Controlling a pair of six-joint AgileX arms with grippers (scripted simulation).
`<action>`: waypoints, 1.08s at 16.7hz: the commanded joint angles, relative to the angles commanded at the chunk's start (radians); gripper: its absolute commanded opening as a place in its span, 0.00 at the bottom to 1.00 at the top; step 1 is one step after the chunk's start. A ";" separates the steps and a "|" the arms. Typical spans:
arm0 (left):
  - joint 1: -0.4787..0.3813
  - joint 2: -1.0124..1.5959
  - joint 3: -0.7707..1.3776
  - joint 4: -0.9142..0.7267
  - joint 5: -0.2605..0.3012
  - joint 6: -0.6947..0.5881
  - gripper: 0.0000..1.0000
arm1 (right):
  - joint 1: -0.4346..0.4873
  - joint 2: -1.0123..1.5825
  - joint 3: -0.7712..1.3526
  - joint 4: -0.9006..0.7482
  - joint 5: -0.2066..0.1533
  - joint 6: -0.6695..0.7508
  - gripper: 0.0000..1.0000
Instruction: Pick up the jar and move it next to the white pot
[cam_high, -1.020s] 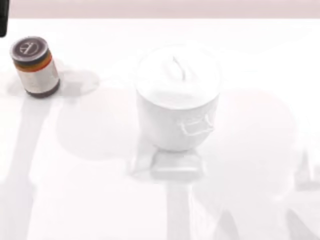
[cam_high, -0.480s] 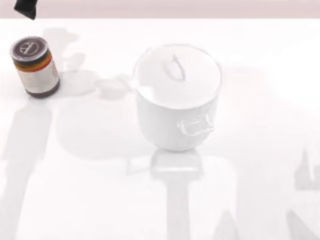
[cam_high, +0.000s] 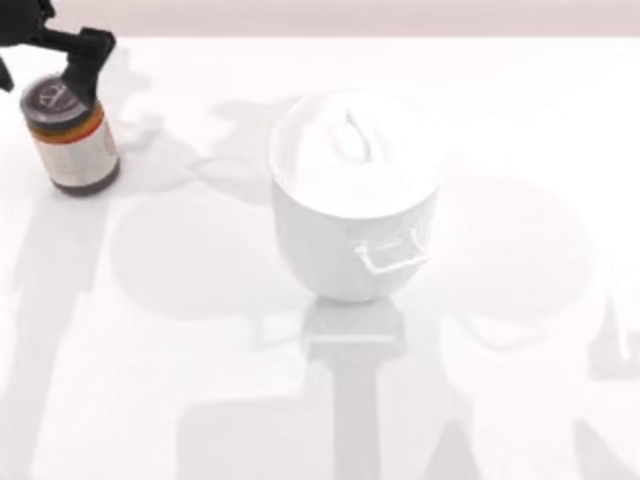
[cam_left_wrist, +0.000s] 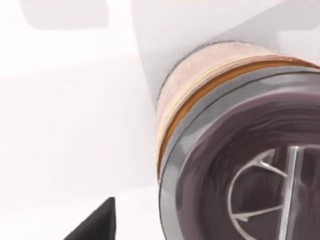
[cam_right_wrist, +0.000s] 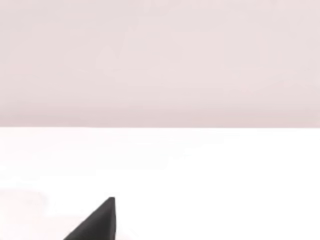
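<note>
The left hand (cam_high: 40, 62) is poised directly over the jar (cam_high: 70, 135), its fingers spread to either side of the lid and nothing gripped yet, presumably for a grasp from above. The jar stands on the table (cam_high: 200, 400), well apart from the white pot (cam_high: 355, 195). Only the left wrist view shows the lid close up; the right hand is seen by 1 fingertip, its opening untellable.

The jar (cam_left_wrist: 240, 165) fills much of the left wrist view, its dark lid (cam_left_wrist: 260, 190) with a white logo turned toward the camera above an orange band and pale label, standing on the white counter (cam_left_wrist: 70, 130), with one dark fingertip (cam_left_wrist: 97, 225) of the left tool beside it.
</note>
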 joint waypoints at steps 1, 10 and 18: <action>0.001 0.025 0.026 -0.014 -0.001 0.002 1.00 | 0.000 0.000 0.000 0.000 0.000 0.000 1.00; -0.003 0.066 0.068 -0.031 -0.002 0.003 1.00 | 0.000 0.000 0.000 0.000 0.000 0.000 1.00; -0.001 0.312 0.431 -0.141 0.001 0.003 1.00 | 0.000 0.000 0.000 0.000 0.000 0.000 1.00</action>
